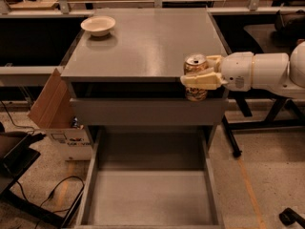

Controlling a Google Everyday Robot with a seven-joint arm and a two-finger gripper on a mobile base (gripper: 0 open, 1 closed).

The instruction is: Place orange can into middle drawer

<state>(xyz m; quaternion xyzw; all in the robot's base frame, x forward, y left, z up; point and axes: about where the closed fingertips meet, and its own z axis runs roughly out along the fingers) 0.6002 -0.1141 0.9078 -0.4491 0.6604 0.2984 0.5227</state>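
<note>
My gripper [199, 74] comes in from the right on a white arm and is shut on the orange can [195, 65]. The can is upright, silver top up, held in the air at the front right edge of the grey cabinet top [143, 42]. The cream fingers [202, 80] wrap across the can's middle. Below, the middle drawer [150, 197] is pulled wide open, its flat grey floor bare. The can is above and behind the drawer's right rear part.
A shallow white bowl [98, 25] sits at the back left of the cabinet top. A plain grey drawer front [147, 111] is under the top. A cardboard box [55, 106] and cables [52, 194] lie left of the cabinet. A black table leg [233, 137] stands to the right.
</note>
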